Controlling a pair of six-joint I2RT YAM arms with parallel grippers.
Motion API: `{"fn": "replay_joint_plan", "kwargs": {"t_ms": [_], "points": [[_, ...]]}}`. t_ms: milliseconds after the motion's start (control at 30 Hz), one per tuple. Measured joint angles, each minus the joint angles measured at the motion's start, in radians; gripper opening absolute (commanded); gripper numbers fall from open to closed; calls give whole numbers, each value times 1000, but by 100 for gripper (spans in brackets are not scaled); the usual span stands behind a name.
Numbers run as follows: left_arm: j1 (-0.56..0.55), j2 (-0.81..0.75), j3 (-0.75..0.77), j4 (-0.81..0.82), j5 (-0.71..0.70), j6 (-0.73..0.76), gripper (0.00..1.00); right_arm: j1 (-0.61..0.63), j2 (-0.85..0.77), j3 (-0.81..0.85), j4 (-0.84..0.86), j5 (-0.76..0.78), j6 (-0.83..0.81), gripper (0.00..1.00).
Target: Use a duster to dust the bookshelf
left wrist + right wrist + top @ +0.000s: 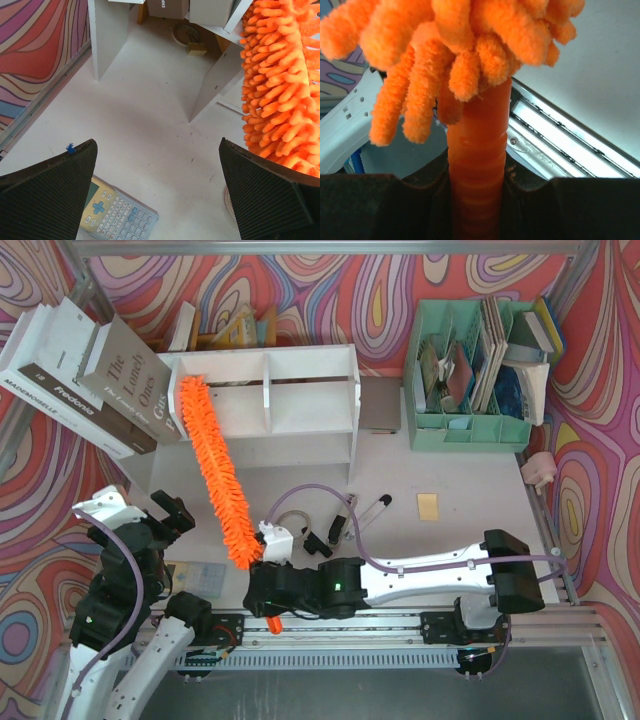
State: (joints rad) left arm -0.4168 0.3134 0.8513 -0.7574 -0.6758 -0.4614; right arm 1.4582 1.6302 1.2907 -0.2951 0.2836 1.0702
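the duster (215,475) lies slantwise up the table (450,530), its fluffy tip at the left end of the bookshelf (300,390). it looks to be over the top board, though from above i cannot tell whether the fibres press down. the thin handle (479,150) is pinched tight in the right gripper (479,205), down at the near edge. the left gripper (160,190) hangs off to the side, jaws spread wide with nothing in them, a calculator (117,215) lying just below. i'd call this the sweeping step, at the shelf's left end. next it wants a steady drag rightward along the board, past the divider (268,385), head kept in contact and clear of the leaning books (100,380).
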Motion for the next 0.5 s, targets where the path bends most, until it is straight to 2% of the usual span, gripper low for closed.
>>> {"fn": "replay_joint_plan", "kwargs": {"t_ms": [300, 500], "points": [[-1, 0, 0, 0, -2, 0, 98, 4, -27, -41, 36, -11, -31, 0], [-1, 0, 0, 0, -3, 0, 98, 68, -59, -50, 69, 68, -74, 0]]}}
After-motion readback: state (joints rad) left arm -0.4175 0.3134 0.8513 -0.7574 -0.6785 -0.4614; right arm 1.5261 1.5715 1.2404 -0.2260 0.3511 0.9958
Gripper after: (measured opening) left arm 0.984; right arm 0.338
